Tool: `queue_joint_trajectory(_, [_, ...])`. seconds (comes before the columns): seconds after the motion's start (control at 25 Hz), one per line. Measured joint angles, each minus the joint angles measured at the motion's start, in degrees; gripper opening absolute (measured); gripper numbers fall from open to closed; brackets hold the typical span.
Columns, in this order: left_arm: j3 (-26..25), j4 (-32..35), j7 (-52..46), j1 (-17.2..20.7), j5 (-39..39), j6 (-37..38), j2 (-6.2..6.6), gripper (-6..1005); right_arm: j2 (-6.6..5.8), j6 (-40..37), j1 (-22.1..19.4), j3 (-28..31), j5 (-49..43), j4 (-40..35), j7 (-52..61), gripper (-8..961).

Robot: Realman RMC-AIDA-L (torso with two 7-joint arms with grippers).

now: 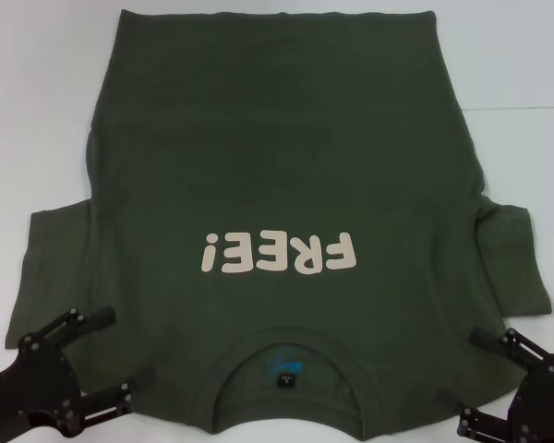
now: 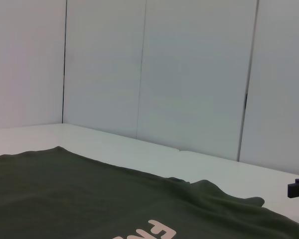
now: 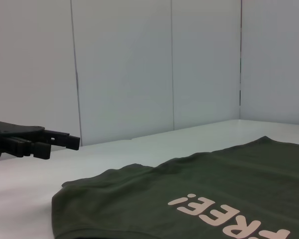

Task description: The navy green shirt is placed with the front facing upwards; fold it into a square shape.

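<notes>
neck tag (image 1: 287, 377) in head view, wall panels (image 2: 189, 74) in wrist views

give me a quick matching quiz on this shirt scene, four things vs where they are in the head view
Things:
1. left gripper
2. right gripper
3. collar
4. FREE! lettering

Places:
A. mid shirt, on the chest
B. near edge, between the grippers
C. near left corner, by the left sleeve
D. near right corner, by the right sleeve

Pairs: 1-C, 2-D, 3-B, 4-A

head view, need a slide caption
Green shirt lies flat, front up, collar toward robot; left gripper and right gripper open at its shoulders.
</notes>
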Motion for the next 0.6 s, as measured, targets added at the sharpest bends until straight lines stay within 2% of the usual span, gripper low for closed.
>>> queue_joint_trajectory(0.6, [-0.2, -0.1, -2.4, -0.2, -0.4, -0.1, 0.01, 905, 0.0, 0.0, 0.3, 0.0, 0.0, 0.1, 0.0, 915])
